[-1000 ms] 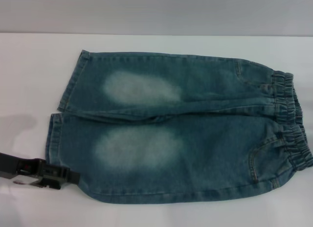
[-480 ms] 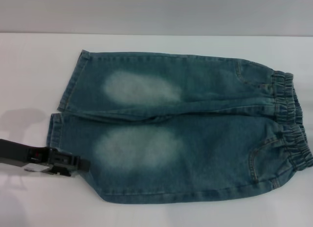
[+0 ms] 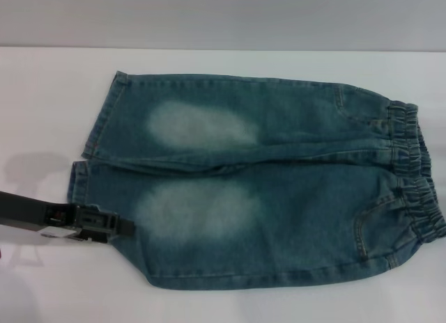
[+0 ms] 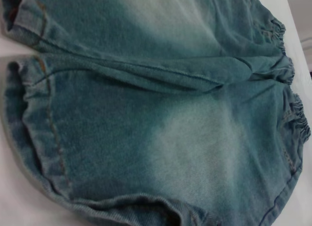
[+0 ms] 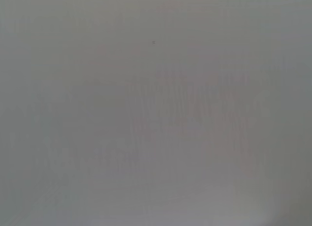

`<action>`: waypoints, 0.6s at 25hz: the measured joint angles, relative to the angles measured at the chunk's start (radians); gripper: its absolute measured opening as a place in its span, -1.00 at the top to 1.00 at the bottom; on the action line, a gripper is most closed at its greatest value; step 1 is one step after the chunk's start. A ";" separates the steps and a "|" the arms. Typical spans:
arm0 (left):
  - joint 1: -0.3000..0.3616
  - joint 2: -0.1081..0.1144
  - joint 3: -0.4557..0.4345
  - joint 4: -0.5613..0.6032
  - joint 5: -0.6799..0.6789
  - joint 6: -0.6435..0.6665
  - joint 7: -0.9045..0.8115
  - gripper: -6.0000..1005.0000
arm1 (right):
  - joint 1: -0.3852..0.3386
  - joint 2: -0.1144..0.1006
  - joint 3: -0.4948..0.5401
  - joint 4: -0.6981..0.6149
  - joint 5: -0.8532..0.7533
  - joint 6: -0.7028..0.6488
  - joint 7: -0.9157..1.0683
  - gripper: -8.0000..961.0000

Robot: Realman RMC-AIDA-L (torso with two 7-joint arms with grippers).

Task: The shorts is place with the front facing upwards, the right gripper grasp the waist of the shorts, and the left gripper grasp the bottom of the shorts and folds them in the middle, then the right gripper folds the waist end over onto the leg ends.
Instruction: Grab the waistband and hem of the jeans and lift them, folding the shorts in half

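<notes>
At the lower left of the head view, the left gripper (image 3: 117, 225), a black two-fingered claw on a dark arm, reaches in from the frame's left edge and meets the near leg's hemmed edge; whether its fingers are spread or pinching the cloth cannot be told. Just right of it lie the shorts (image 3: 279, 198), long blue-green denim with two pale faded oval patches, spread flat on the white table (image 3: 42, 93) and filling the frame's middle. The bottom of the shorts (image 3: 83, 170), two flat hemmed cuffs, sits at centre left, one cuff above the other. At the far right, the waist (image 3: 414, 170), a puckered darker elastic band, runs down the frame's right side. The left wrist view shows the near cuff close up, its hem curling. The right gripper shows in no view; its wrist view is only a blank grey surface.
</notes>
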 joint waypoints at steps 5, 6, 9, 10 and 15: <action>0.007 0.006 -0.002 0.000 -0.011 0.000 0.005 -0.66 | 0.000 0.000 -0.001 0.001 -0.001 0.000 0.000 -0.56; 0.009 0.009 -0.002 0.000 -0.017 0.000 0.007 -0.66 | 0.001 0.000 -0.001 0.001 -0.001 0.000 0.000 -0.56; 0.009 0.010 -0.002 0.000 -0.026 0.001 0.010 -0.66 | 0.002 0.000 -0.002 0.001 -0.001 0.000 0.000 -0.56; 0.009 0.010 -0.002 0.000 -0.030 0.001 0.012 -0.66 | 0.002 0.001 -0.002 0.001 -0.001 0.000 0.000 -0.56; 0.006 0.011 -0.002 0.000 -0.043 0.003 0.017 -0.66 | 0.002 0.002 -0.002 0.001 -0.001 0.000 0.000 -0.56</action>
